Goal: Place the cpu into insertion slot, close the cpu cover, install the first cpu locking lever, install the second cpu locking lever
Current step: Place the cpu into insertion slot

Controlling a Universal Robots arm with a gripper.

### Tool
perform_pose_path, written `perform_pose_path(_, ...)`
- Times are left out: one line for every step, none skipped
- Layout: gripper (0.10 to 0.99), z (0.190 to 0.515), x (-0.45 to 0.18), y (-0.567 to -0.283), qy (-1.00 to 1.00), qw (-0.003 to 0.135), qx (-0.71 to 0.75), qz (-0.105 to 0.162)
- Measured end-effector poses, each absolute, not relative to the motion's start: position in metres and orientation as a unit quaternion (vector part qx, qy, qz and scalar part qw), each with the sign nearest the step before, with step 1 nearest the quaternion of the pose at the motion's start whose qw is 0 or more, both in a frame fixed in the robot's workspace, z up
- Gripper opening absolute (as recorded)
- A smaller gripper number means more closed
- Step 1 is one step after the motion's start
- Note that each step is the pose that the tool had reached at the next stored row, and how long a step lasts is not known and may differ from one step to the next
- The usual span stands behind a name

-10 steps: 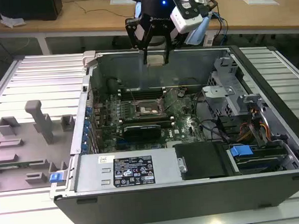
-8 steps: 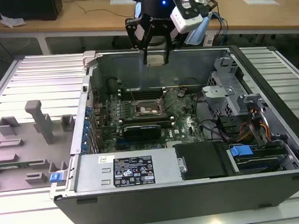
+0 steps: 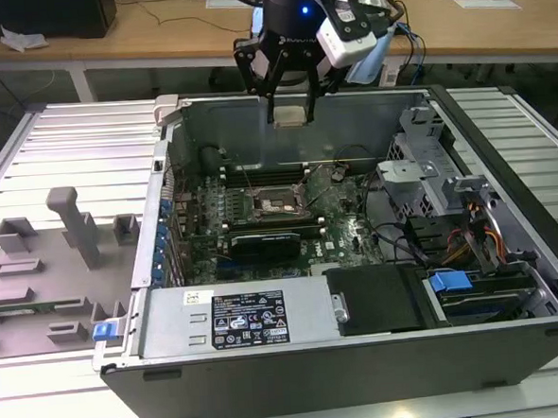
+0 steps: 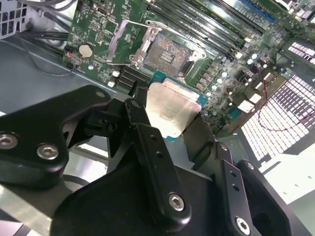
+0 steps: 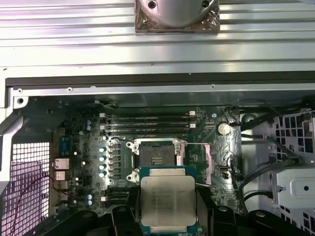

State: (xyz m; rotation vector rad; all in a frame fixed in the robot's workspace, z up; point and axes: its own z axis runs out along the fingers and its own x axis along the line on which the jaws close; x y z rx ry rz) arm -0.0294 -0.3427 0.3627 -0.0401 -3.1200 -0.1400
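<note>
My gripper [image 3: 290, 106] hangs above the open computer case, in front of its back wall, shut on the cpu [image 3: 290, 114]. Both wrist views show the chip's dull silver top [image 4: 170, 110] [image 5: 167, 199] held between the black fingers [image 4: 140, 123]. Below it on the green motherboard lies the insertion slot [image 3: 277, 204] [image 4: 167, 51] [image 5: 156, 155], its dark centre bare. The cpu cover [image 4: 123, 42] [image 5: 197, 160] is swung open to one side of the socket. The chip is well clear of the board.
The case's metal walls [image 3: 349, 119] ring the motherboard. Long black memory slots [image 5: 147, 123] run beside the socket. A drive cage [image 3: 419, 177] with cables stands at the exterior view's right, a labelled silver unit [image 3: 248, 320] at the front, and grey fixture blocks [image 3: 67, 236] on the left.
</note>
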Motion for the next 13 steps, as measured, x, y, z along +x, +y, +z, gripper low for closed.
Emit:
perform_pose_path(0.541, 0.359, -0.03, -0.343, -0.999, 0.009, -0.013, -0.045)
perform_pose_path(0.541, 0.355, -0.031, -0.343, -0.999, 0.009, -0.013, -0.045)
perform_pose_path(0.541, 0.347, -0.032, -0.343, -0.999, 0.009, -0.013, -0.045)
perform_pose_path(0.541, 0.344, -0.033, -0.343, -0.999, 0.009, -0.013, -0.045)
perform_pose_path(0.541, 0.341, -0.034, -0.343, -0.999, 0.009, -0.013, -0.044)
perform_pose_path(0.541, 0.34, -0.034, -0.343, -0.999, 0.009, -0.013, -0.044)
perform_pose_path(0.541, 0.338, -0.034, -0.343, -0.999, 0.009, -0.013, -0.044)
perform_pose_path(0.541, 0.334, -0.035, -0.343, -0.999, 0.009, -0.013, -0.044)
perform_pose_path(0.541, 0.33, -0.035, -0.343, -0.999, 0.009, -0.013, -0.043)
perform_pose_path(0.541, 0.328, -0.035, -0.343, -0.999, 0.009, -0.013, -0.043)
perform_pose_path(0.541, 0.327, -0.035, -0.343, -0.999, 0.009, -0.013, -0.042)
perform_pose_path(0.541, 0.325, -0.036, -0.343, -0.999, 0.009, -0.013, -0.042)
perform_pose_path(0.541, 0.323, -0.036, -0.343, -0.999, 0.009, -0.013, -0.042)
